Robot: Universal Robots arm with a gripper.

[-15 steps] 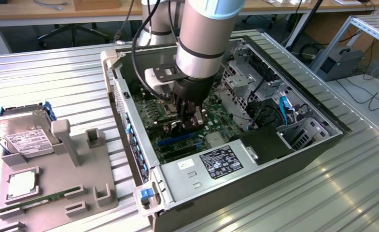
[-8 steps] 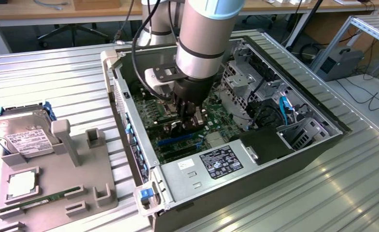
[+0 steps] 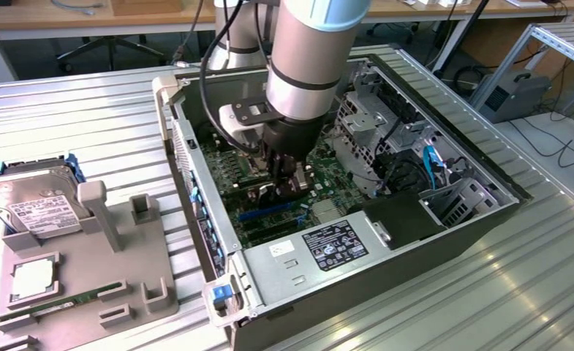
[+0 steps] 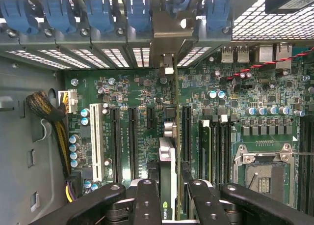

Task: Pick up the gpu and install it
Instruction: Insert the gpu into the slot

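One gpu [image 4: 167,161], stood on edge, was clamped between the narrowed fingers of the hand [image 3: 281,189], centre of the exterior view, inside the open computer case [image 3: 267,285], over the green motherboard [image 4: 127,87].

The gpu [image 4: 167,173] bears a small logo mark [image 4: 166,213]; the power-supply label [image 3: 335,246] is illegible.

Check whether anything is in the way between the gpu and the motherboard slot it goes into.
Nothing visible is. The claw holds the gpu edge-on over the motherboard. The black slots beside it are bare; the slot directly under the card is hidden by the card itself.
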